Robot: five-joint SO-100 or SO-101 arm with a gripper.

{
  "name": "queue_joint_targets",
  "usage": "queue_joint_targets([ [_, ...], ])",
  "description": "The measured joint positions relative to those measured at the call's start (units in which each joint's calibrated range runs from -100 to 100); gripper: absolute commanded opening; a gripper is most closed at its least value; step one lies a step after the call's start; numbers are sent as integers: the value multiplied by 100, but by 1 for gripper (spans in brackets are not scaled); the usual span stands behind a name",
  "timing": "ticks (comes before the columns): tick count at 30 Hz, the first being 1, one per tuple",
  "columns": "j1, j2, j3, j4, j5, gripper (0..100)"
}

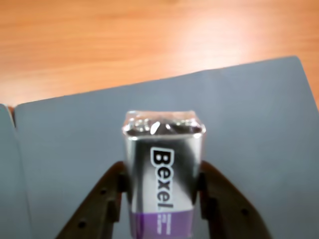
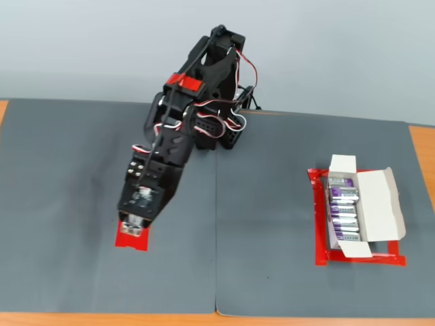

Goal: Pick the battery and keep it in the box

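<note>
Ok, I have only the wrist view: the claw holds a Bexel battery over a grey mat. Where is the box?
Observer: In the fixed view the box lies far to the right of the claw and its battery, on the other grey mat.
Operator: Is it open?
Observer: Yes, its flaps are folded out, and a row of batteries already lies inside.
Operator: And what is at the claw?
Observer: A red tape patch shows just beneath it.
</note>
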Motion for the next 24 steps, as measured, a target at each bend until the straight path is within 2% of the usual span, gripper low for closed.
queue_joint_targets([
  [13,-1385,-195,-296,0,0,2],
  [24,-2955,-204,-341,17,0,2],
])
